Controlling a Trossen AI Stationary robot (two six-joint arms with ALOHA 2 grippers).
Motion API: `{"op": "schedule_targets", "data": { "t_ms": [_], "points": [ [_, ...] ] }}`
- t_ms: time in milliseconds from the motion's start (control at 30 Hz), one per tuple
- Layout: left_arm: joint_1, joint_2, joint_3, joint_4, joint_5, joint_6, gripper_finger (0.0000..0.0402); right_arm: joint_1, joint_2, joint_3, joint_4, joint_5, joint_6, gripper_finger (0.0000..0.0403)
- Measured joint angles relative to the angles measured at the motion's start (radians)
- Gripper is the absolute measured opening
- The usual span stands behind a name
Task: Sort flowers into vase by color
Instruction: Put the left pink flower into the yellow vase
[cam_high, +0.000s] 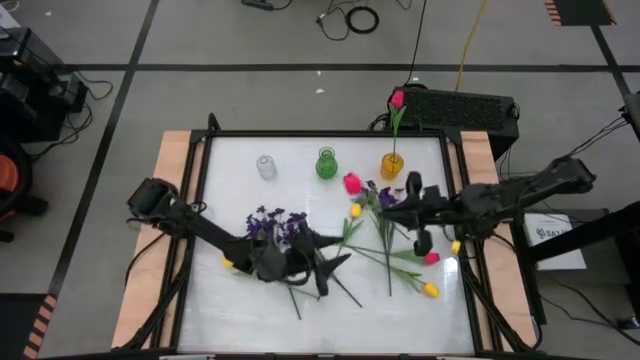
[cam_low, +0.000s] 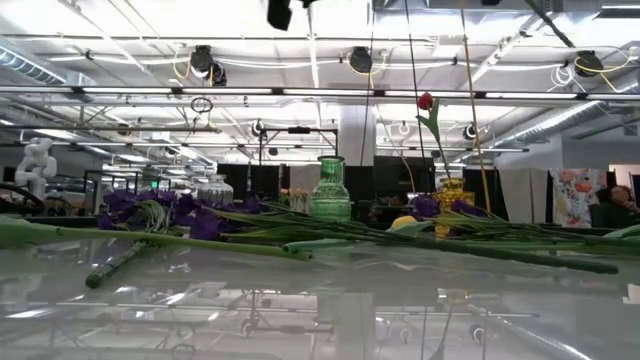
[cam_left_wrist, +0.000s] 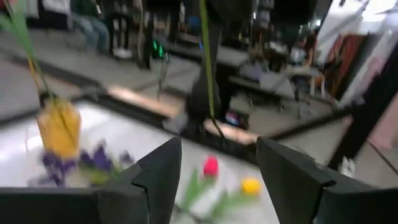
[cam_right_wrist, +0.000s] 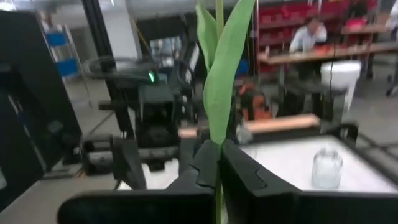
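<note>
Left jaws (cam_high: 325, 268) are hovering well above the worktop (cam_high: 230, 165), standing apart with nothing between them; the purple blossoms (cam_high: 272, 224) are lying just behind them.

Three vases are standing in a row at the far edge: clear vase (cam_high: 265, 167), green vase (cam_high: 326, 163), yellow vase (cam_high: 392, 165). Only the yellow vase is holding anything, one pink-red tulip (cam_high: 397, 98) upright in it. The other two are looking empty.

Right jaws (cam_right_wrist: 216, 163) are pinching shut on a green stem (cam_right_wrist: 219, 74), its leaf rising straight up between them; which bloom it is carrying I cannot tell.

Progress, as I judge it: barely started. One flower is placed; the rest are lying loose.

Loose count, high view: three yellow buds, e.g. (cam_high: 430, 290); one pink-red bud, e.g. (cam_high: 351, 183); purple in two clumps, the second beside the right jaws (cam_high: 385, 195). Single purple stems are too tangled to count.
</note>
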Motion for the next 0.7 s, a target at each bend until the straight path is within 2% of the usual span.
{"op": "schedule_targets", "data": {
  "t_ms": [133, 300, 467, 567, 700],
  "points": [
    [0.076, 0.013, 0.000, 0.082, 0.063, 0.031, 0.0216, -0.013, -0.013, 0.000, 0.078, -0.006, 0.006, 0.0000],
    [0.165, 0.098, 0.001, 0.299, 0.292, 0.032, 0.0216, -0.010, 0.053, 0.000, 0.225, -0.020, -0.050, 0.0000],
    [0.197, 0.170, 0.034, 0.400, 0.373, 0.116, 0.0216, -0.010, 0.157, 0.000, 0.366, -0.043, -0.081, 0.0000],
    [0.196, 0.180, 0.048, 0.418, 0.434, 0.184, 0.0216, -0.010, 0.210, 0.000, 0.421, -0.044, -0.097, 0.0000],
    [0.194, 0.179, 0.051, 0.424, 0.465, 0.216, 0.0216, -0.010, 0.259, 0.000, 0.503, -0.043, -0.122, 0.0000]
  ]
}}
